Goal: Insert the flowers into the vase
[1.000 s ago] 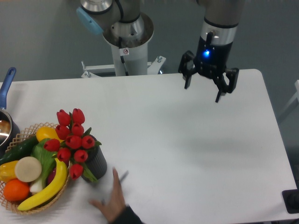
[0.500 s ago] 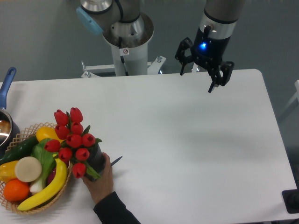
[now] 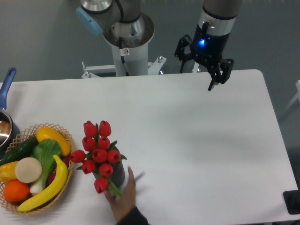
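The flowers (image 3: 98, 153) stand in the vase (image 3: 114, 175), on the table (image 3: 197, 140) near its front edge and just to the right of the basket (image 3: 66, 165). Only a small dark part of the vase shows, because the red buds and green leaves cover most of it. The bunch is wider than the vase. Its long axis runs from the vase up and a little to the left in the picture, with the two highest buds pointing toward the back of the table and one bud hanging low at the front left.

A person's hand (image 3: 123, 199) comes from the bottom edge and touches the vase from the front right side.

The basket holds a banana, a yellow fruit, an orange one, a round pale piece and some green vegetables (a cucumber among them). At the left edge a pot (image 3: 4, 123) with a blue handle is half visible; its inside looks brownish.

The gripper (image 3: 198, 64) hangs above the far right part of the table, well apart from the flowers. Its two fingers are spread and hold nothing.
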